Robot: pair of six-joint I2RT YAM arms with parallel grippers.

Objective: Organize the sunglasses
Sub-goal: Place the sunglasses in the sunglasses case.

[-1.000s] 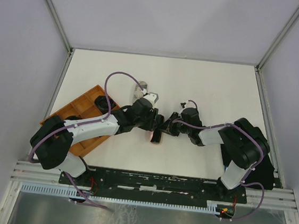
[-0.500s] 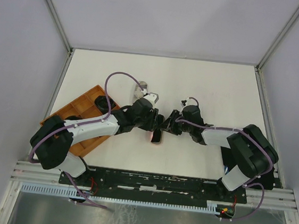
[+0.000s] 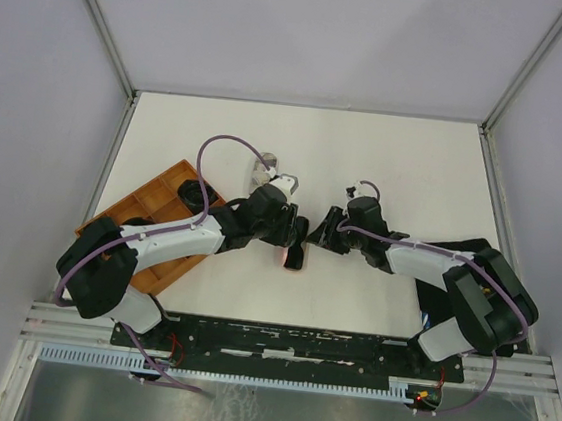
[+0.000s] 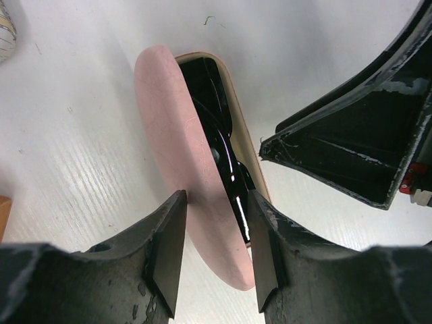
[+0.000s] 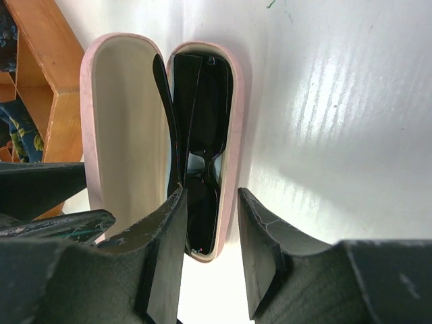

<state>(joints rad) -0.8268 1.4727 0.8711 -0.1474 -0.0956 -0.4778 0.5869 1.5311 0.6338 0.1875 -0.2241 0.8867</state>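
Observation:
A pink case (image 3: 292,258) lies open on the white table between my two grippers. A black pair of sunglasses (image 5: 202,121) lies folded in its base half; the pair also shows in the left wrist view (image 4: 216,115). My left gripper (image 4: 216,202) is part open around the near end of the case's lid (image 4: 175,135). My right gripper (image 5: 210,199) is open and just right of the base half. Its left finger (image 5: 165,256) is outside the case, clear of the glasses. Its right finger stands apart from the rim.
A wooden compartment tray (image 3: 150,217) lies at the left with dark patterned cases in it (image 5: 23,128). A pale striped object (image 3: 262,171) lies behind the left gripper. The right gripper's body (image 4: 358,135) is close beside the left one.
The right arm's elbow has swung out to the right and down. Its gripper has shifted slightly right, still at the case. The left arm and the case have not moved.

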